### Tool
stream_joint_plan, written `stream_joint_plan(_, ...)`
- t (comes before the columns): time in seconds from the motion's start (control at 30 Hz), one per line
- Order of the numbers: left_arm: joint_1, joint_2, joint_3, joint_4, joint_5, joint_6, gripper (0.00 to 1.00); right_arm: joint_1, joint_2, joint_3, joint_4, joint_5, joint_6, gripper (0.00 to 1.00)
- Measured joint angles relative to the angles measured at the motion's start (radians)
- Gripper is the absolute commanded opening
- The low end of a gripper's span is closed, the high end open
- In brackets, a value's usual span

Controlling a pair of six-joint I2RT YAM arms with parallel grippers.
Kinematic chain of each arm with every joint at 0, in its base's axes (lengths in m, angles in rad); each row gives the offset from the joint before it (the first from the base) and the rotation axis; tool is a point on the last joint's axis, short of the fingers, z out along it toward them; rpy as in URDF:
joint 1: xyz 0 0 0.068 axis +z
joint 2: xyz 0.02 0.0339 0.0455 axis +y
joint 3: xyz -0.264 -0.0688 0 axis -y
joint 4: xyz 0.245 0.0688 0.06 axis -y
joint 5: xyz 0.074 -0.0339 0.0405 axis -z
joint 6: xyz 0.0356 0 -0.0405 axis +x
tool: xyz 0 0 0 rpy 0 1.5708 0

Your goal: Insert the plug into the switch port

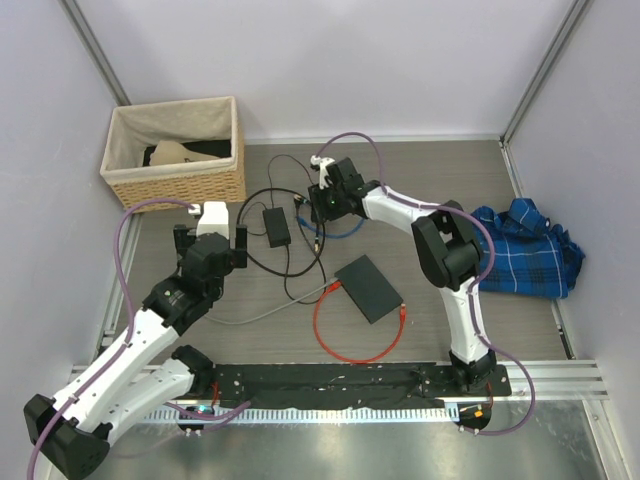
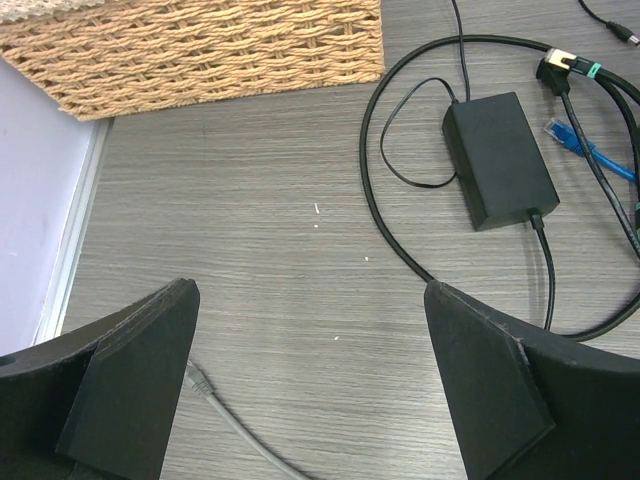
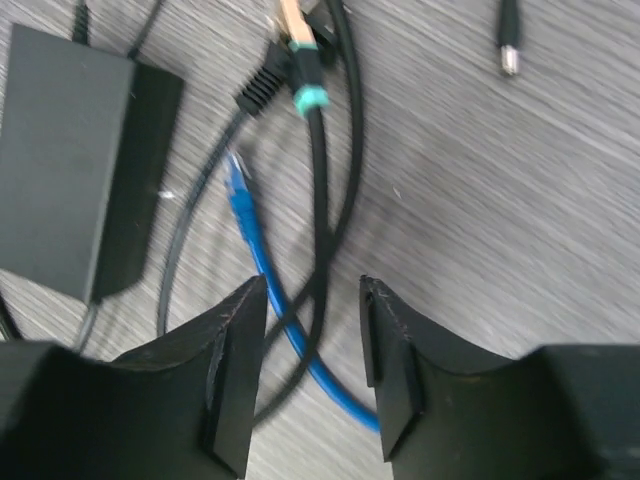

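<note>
jaws on our right stand half open astride the blue cable (image 3: pixel 262 275), gripping nothing; left ones gape wide. cable looks limp (plug (image 3: pixel 237 192) likely stiff, light), so we'd pinch just behind it; switch (image 1: pixel 370 288) lies well apart.

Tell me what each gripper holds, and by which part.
Nothing yet. The left gripper hangs open over the table; the right gripper straddles the blue cable behind its plug, not clamped.
</note>
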Motion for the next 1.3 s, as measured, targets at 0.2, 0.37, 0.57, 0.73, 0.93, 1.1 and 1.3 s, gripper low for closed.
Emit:
stream_joint_plan(0.2, 0.000, 0.000, 0.000, 0.001, 0.000, 0.012, 1.00, 0.007, 0.056, 0.050, 0.014, -0.007, 0.040, 0.12)
stream_joint_plan(0.37, 0.000, -0.002, 0.000, 0.004, 0.000, 0.015, 1.00, 0.007, 0.056, 0.082, -0.003, 0.012, 0.051, 0.01)
stream_joint_plan(0.57, 0.000, -0.029, -0.002, 0.006, -0.003, 0.011, 1.00, 0.011, -0.056, 0.107, -0.033, 0.063, 0.055, 0.01)
stream_joint_plan(0.73, 0.008, -0.061, 0.014, -0.017, 0.013, -0.093, 1.00, 0.063, -0.290, 0.037, 0.040, 0.158, 0.074, 0.01)
stream_joint_plan(0.93, 0.009, -0.065, 0.118, -0.036, 0.096, -0.333, 0.96, 0.263, -0.604, -0.257, 0.213, 0.369, 0.134, 0.01)
stream_joint_plan(1.1, 0.009, -0.055, 0.138, 0.039, 0.238, -0.486, 0.92, 0.417, -0.710, -0.506, 0.314, 0.580, 0.216, 0.01)
stream_joint_plan(1.3, -0.004, 0.011, 0.126, 0.180, 0.388, -0.596, 0.90, 0.513, -0.759, -0.661, 0.366, 0.773, 0.310, 0.01)
